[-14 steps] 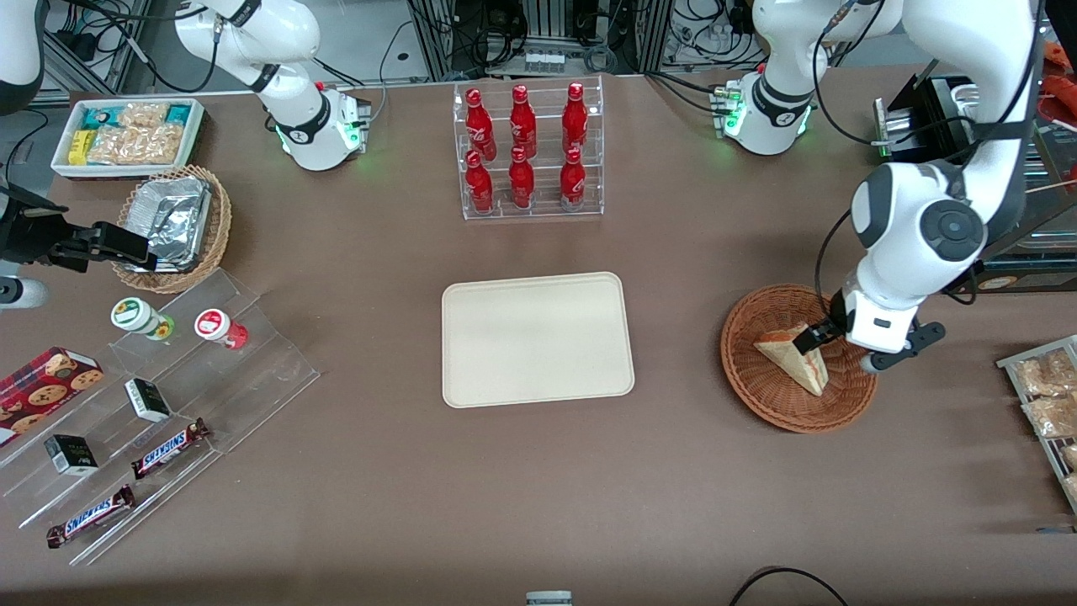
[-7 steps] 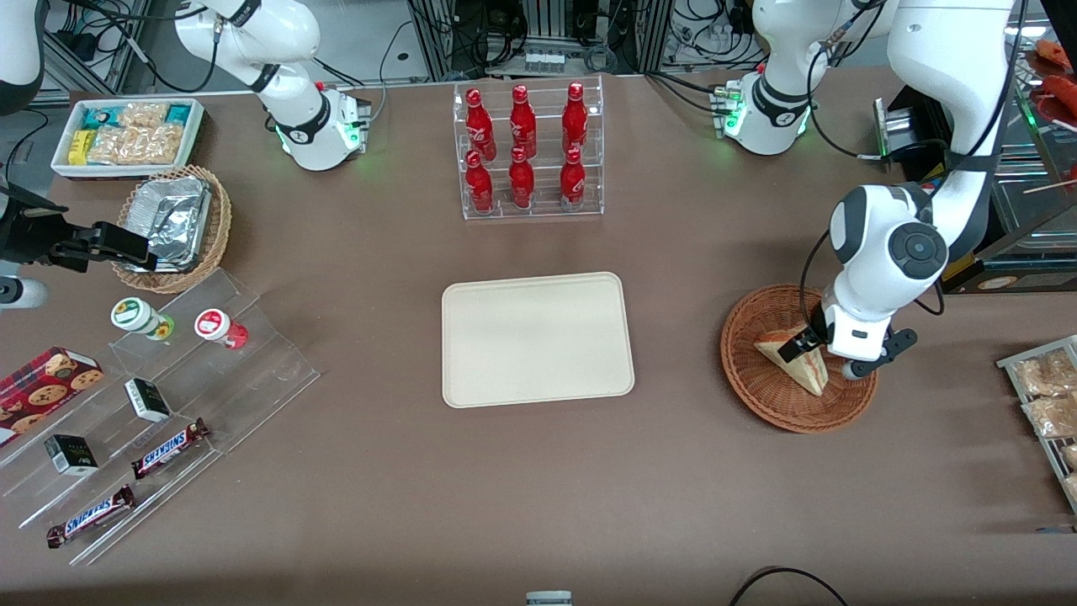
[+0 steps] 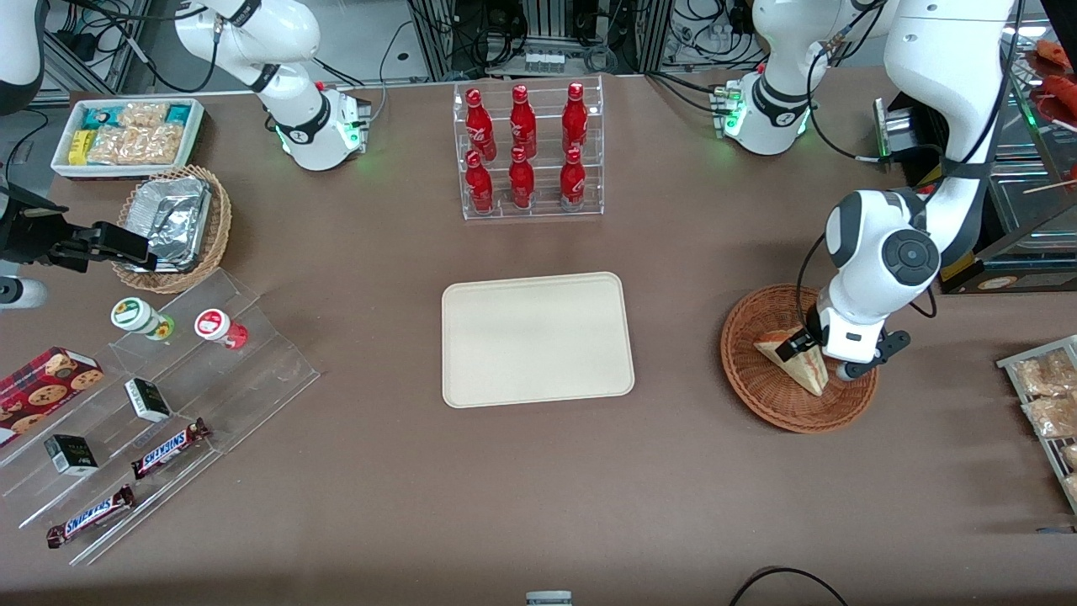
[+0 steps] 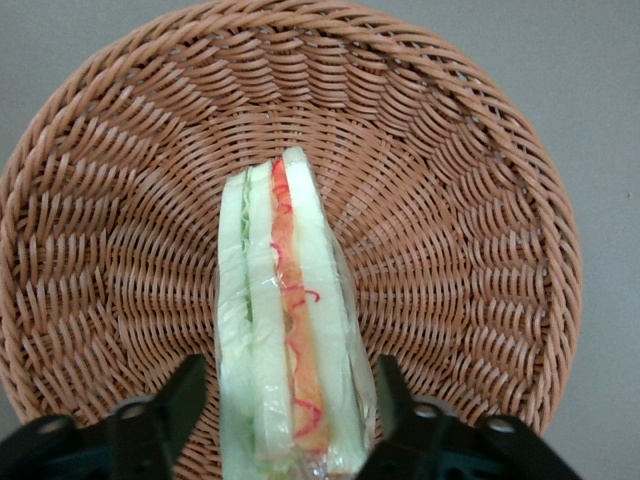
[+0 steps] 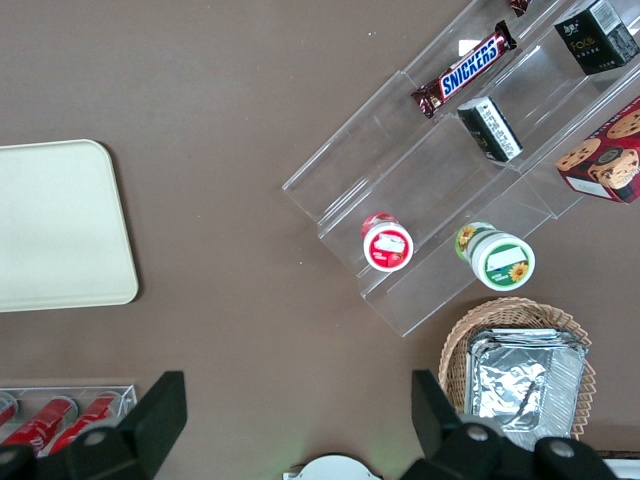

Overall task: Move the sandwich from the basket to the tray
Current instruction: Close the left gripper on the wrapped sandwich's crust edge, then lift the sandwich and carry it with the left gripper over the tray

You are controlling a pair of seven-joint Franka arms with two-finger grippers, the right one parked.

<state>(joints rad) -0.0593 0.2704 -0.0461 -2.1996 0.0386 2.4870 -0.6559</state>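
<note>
1. Directly under the gripper (image 4: 290, 400), in the woven basket (image 3: 761, 396), the sandwich (image 3: 795, 360) stands on edge, cut face with its red-orange and green layers turned up toward the wrist.
2. Change over the last second: the left arm has come almost straight down over the basket, and the wrist now sits lower and more squarely over the wedge. The step from half a second ago to now is small, so the approach appears to be settling.
3. Gripper state: spread wide, holding nothing. In the wrist view one black finger (image 4: 165, 405) stands on each side of the sandwich, with wicker visible between each finger and the bread.
4. The sandwich has not shifted in the basket across the three front views; it is not lifted.
5. Judgement: alignment looks done; the straddle is centred on the wedge's thickness. Closing on the flat bread faces is the step in hand.
6. Tray (image 3: 471, 387) lies well apart from the gripper, toward the parked arm's end of the table, bare. Transfer not yet begun.
7. Risk: soft wrapped bread may squash or slip under a hard pinch.
</note>
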